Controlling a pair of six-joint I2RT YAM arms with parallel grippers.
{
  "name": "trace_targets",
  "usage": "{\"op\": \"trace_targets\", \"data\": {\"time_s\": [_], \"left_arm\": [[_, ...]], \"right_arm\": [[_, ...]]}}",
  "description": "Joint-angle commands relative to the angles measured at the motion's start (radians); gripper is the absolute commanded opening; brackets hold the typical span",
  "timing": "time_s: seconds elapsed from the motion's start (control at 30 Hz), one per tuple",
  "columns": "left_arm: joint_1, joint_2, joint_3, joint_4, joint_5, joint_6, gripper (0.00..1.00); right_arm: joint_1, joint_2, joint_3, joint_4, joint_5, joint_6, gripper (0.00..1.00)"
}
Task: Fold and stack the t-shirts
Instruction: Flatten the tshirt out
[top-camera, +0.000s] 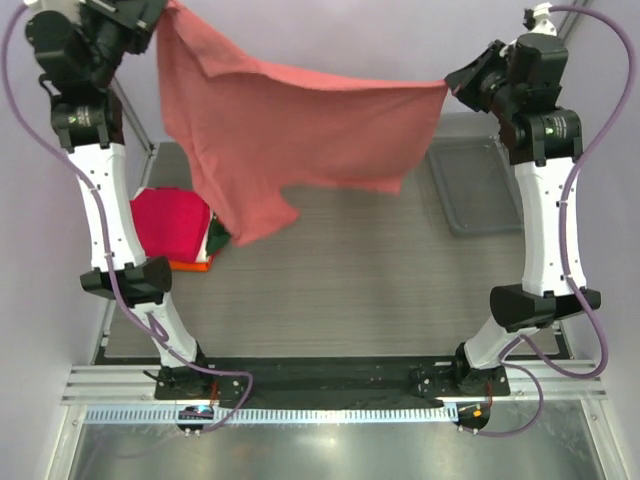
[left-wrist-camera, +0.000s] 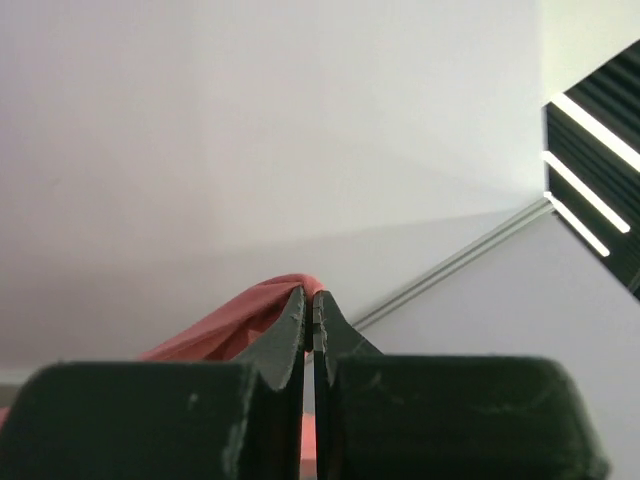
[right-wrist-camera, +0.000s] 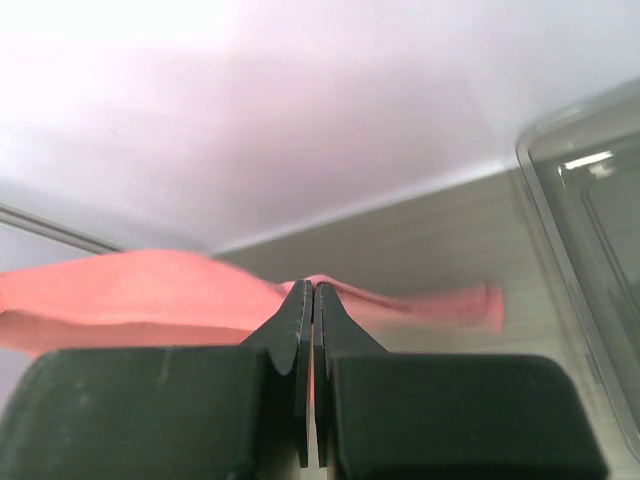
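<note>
A salmon-pink t-shirt (top-camera: 290, 130) hangs spread in the air above the table, stretched between both arms. My left gripper (top-camera: 165, 15) is shut on its upper left corner, seen as pink cloth (left-wrist-camera: 250, 315) pinched at the fingertips in the left wrist view. My right gripper (top-camera: 452, 85) is shut on the shirt's right edge, and pink fabric (right-wrist-camera: 130, 295) runs across the jaws of my right gripper (right-wrist-camera: 313, 290). A folded pile lies at the table's left edge: a magenta-red t-shirt (top-camera: 168, 222) on top, an orange one (top-camera: 190, 265) beneath, a dark green one (top-camera: 215, 235) peeking out.
A clear grey plastic bin (top-camera: 475, 190) sits at the table's right side, also in the right wrist view as the bin (right-wrist-camera: 590, 230). The striped grey tabletop (top-camera: 350, 280) lies below the hanging shirt. Walls close in on both sides.
</note>
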Motion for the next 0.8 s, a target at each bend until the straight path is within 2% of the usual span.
{"op": "trace_targets", "data": {"time_s": [0.0, 0.13, 0.17, 0.3, 0.33, 0.4, 0.43, 0.5, 0.53, 0.63, 0.77], "left_arm": [[0.022, -0.03, 0.024, 0.203, 0.086, -0.117, 0.0], [0.022, -0.088, -0.094, 0.203, 0.106, -0.027, 0.0], [0.022, -0.096, -0.127, 0.212, 0.118, 0.004, 0.0], [0.014, -0.183, -0.391, 0.247, 0.17, 0.09, 0.0], [-0.004, -0.212, -0.514, 0.249, 0.164, 0.125, 0.0], [-0.026, -0.324, -0.662, 0.249, 0.123, 0.211, 0.0], [-0.045, -0.361, -0.803, 0.247, 0.108, 0.233, 0.0], [-0.064, -0.485, -0.932, 0.245, 0.076, 0.295, 0.0], [-0.085, -0.533, -1.064, 0.232, 0.057, 0.315, 0.0], [-0.112, -0.695, -1.265, 0.198, -0.007, 0.384, 0.0], [-0.11, -0.889, -1.451, 0.114, -0.046, 0.4, 0.0]], "right_arm": [[-0.034, -0.004, 0.072, 0.028, -0.096, 0.04, 0.01], [-0.055, -0.004, 0.012, 0.057, -0.121, 0.034, 0.01], [-0.064, -0.013, -0.047, 0.068, -0.131, 0.035, 0.01], [-0.093, -0.089, -0.255, 0.161, -0.156, 0.054, 0.01], [-0.103, -0.108, -0.302, 0.181, -0.159, 0.063, 0.01], [-0.149, -0.163, -0.44, 0.223, -0.168, 0.069, 0.01], [-0.161, -0.185, -0.486, 0.238, -0.182, 0.074, 0.01], [-0.207, -0.252, -0.626, 0.28, -0.203, 0.078, 0.01], [-0.222, -0.275, -0.672, 0.292, -0.222, 0.078, 0.01], [-0.265, -0.368, -0.87, 0.315, -0.239, 0.058, 0.01], [-0.288, -0.513, -1.051, 0.323, -0.245, 0.041, 0.01]]}}
